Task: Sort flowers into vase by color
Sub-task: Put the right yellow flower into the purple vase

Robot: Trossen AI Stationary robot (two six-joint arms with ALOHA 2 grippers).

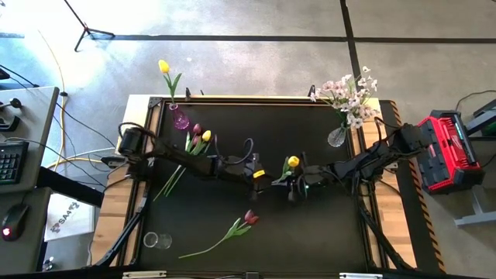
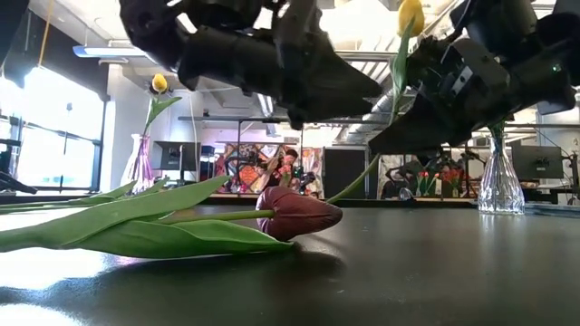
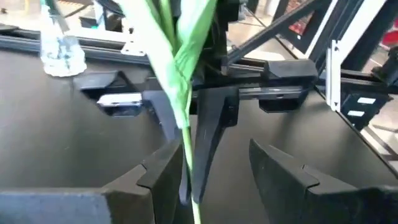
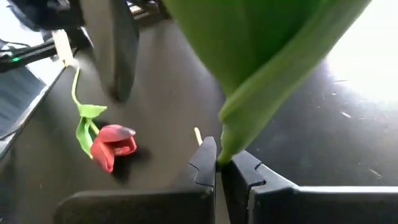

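My right gripper [image 1: 297, 186] [image 4: 217, 163] is shut on a yellow tulip [image 1: 293, 161] over the middle of the table; its head shows high in the low view [image 2: 410, 16]. My left gripper [image 1: 261, 172] [image 3: 214, 155] is open just left of it. The tulip's lower stem [image 3: 188, 168] runs between its fingers, close to one finger [image 3: 165, 177]; I cannot tell if they touch. A dark red tulip [image 1: 249, 218] [image 4: 112, 146] lies on its side on the table near the front. A red and a yellow tulip [image 1: 198, 138] lie under the left arm. My right gripper pinches the yellow tulip's stem [image 4: 222, 155] between its two fingers, just below the big leaf [image 4: 267, 56]. The fingers come from the table's right, across the stem. The tulip is lifted, head up, its lower stem [image 2: 362, 167] slanting down toward my left gripper.
A pink vase [image 1: 180, 118] with one yellow tulip [image 1: 163, 67] stands at the far left. A clear vase [image 1: 337, 136] with pale pink-white blossoms [image 1: 353, 93] stands at the far right. A small clear glass [image 1: 157, 240] stands at the near left.
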